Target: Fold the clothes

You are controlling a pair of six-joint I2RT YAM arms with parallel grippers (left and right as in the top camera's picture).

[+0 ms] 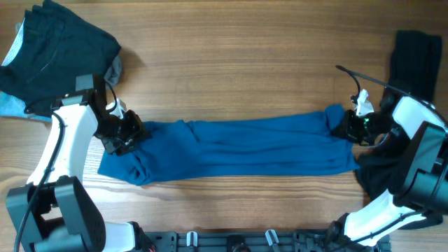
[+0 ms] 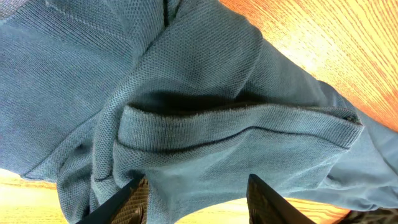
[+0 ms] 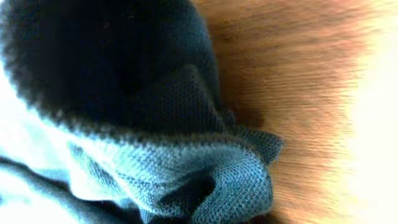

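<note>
The blue top (image 1: 238, 147) lies stretched in a wrinkled band across the wooden surface (image 1: 231, 63), its left end below the open, empty left fingers (image 2: 134, 202), the right fingers (image 1: 350, 130) pinched together on its right end.

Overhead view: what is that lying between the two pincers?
The blue top lies stretched out long between the left pincer and the right pincer, with one end by each. The overhead view shows it whole.
</note>
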